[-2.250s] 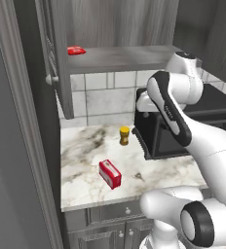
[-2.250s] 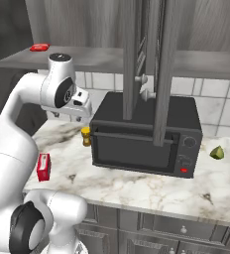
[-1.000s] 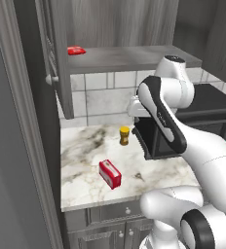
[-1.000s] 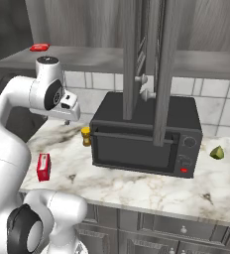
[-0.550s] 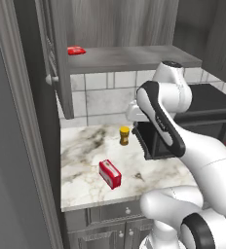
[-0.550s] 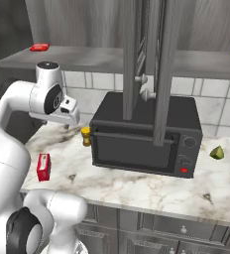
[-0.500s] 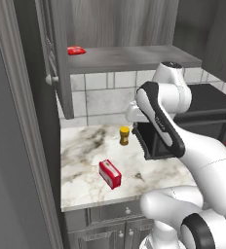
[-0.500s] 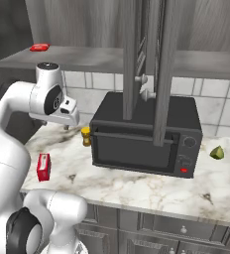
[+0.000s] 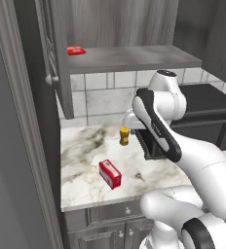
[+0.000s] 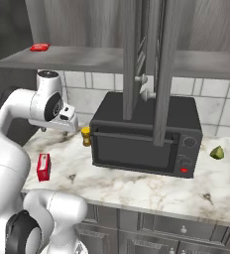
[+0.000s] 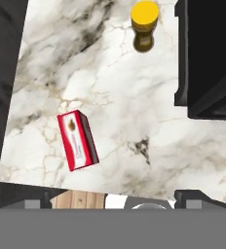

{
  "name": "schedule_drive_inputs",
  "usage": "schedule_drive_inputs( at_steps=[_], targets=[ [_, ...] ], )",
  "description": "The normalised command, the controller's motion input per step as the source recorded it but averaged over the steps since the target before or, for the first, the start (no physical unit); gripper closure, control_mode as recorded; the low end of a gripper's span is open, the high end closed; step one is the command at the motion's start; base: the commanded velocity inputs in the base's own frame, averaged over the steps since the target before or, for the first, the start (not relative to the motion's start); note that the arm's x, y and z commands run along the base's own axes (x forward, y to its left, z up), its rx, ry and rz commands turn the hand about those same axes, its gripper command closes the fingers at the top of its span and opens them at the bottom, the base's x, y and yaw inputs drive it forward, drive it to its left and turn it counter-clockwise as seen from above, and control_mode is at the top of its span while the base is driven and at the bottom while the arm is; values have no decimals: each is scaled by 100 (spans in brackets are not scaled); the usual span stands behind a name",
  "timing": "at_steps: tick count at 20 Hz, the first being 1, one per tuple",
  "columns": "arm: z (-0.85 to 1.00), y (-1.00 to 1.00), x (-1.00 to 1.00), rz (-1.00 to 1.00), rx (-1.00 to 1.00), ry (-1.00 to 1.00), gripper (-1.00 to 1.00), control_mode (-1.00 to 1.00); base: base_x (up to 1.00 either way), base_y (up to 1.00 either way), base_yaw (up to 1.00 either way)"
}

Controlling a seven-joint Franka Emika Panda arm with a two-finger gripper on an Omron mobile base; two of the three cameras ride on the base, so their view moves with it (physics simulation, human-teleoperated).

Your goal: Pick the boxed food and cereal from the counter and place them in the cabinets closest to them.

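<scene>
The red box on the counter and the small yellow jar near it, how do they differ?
The boxed food is a flat red rectangle with a pale label, lying on its side near the counter's front edge. The jar is round, with a yellow top and a darker brownish body, standing upright further back beside the black microwave. The boxed food has the longer footprint. Both rest on the marble counter, apart from each other and untouched.
</scene>
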Motion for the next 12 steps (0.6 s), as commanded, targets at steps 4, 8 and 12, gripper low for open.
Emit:
schedule_drive_inputs(
  at_steps=[4,8,12],
  targets=[
    [-27,12,0,2,0,0,-100,-100,0,0,0],
    [-29,14,0,3,0,0,-100,-100,0,0,0],
    [-31,17,0,3,0,0,-100,-100,0,0,0]
  ],
)
